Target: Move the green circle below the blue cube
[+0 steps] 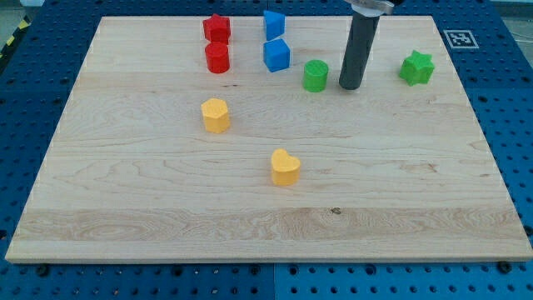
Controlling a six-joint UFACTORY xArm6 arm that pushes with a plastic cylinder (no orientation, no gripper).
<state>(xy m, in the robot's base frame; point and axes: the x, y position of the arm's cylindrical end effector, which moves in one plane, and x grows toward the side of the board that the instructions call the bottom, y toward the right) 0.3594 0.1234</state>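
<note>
The green circle (316, 76) is a short green cylinder on the wooden board (125, 167), in the upper middle of the view. The blue cube (276, 55) stands just to its upper left, with a small gap between them. A second blue block (273, 24) with a slanted top sits above the cube near the board's top edge. My tip (350, 85) rests on the board just to the right of the green circle, a small gap apart. The dark rod rises from it toward the view's top.
A green star (416, 68) lies at the right. A red star (217, 27) and a red cylinder (217, 58) stand left of the blue blocks. A yellow hexagon-like block (216, 115) and a yellow heart (285, 167) lie lower in the middle.
</note>
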